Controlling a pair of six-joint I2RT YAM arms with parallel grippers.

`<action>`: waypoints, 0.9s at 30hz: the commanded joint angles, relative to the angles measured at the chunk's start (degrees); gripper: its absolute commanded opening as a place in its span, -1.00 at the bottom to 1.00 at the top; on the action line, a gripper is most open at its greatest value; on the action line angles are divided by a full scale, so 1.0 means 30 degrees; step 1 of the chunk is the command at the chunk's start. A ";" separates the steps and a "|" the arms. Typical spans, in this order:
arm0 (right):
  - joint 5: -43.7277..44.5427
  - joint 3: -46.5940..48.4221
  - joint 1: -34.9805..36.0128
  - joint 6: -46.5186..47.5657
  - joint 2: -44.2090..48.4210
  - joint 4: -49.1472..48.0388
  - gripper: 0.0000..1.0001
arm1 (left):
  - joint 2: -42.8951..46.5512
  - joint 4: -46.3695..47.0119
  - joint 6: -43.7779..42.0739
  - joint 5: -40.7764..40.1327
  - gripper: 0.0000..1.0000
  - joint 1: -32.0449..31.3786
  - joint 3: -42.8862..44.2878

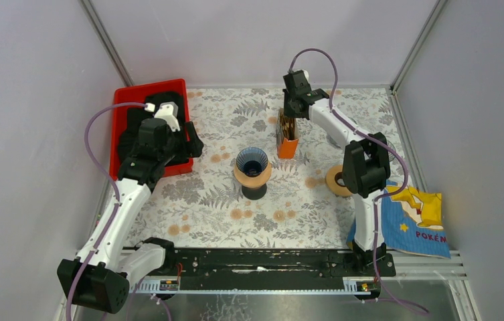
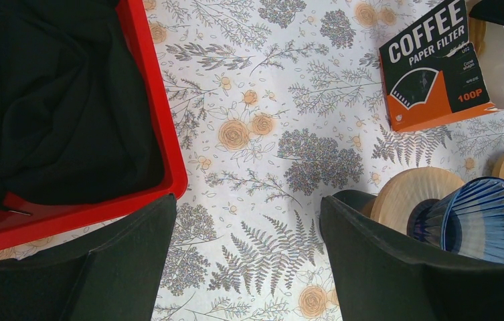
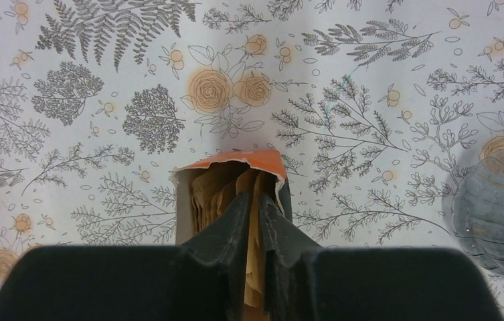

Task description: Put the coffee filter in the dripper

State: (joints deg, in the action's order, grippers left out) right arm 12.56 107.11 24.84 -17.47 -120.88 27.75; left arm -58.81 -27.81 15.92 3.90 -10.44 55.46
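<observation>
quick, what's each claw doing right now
left claw: open, empty
right claw: nearly closed, at the filters in the box

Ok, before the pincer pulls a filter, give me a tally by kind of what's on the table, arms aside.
Red bin: 1
Black cloth: 1
Coffee filter box: 1
Blue dripper: 1
Wooden ring: 2
Clear ribbed piece: 1
Pokémon bag: 1
Total: 8
</observation>
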 commanded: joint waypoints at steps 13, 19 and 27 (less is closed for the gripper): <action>0.0775 0.0915 0.0304 -0.0122 -0.0714 0.0023 -0.67 | 0.0243 0.1242 -0.0327 0.0265 0.71 0.0154 -0.0235; 0.0824 0.0785 0.0316 -0.0093 -0.0804 0.0090 -0.65 | 0.0231 0.1244 -0.0328 0.0387 0.71 0.0139 -0.0243; 0.0924 0.0711 0.0314 0.0006 -0.0627 0.0184 -0.79 | 0.0249 0.1273 -0.0301 0.0683 0.70 0.0139 -0.0265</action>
State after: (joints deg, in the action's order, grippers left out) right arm 13.08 107.55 25.12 -17.61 -122.87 28.03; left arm -58.81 -27.70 15.90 4.82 -10.44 55.35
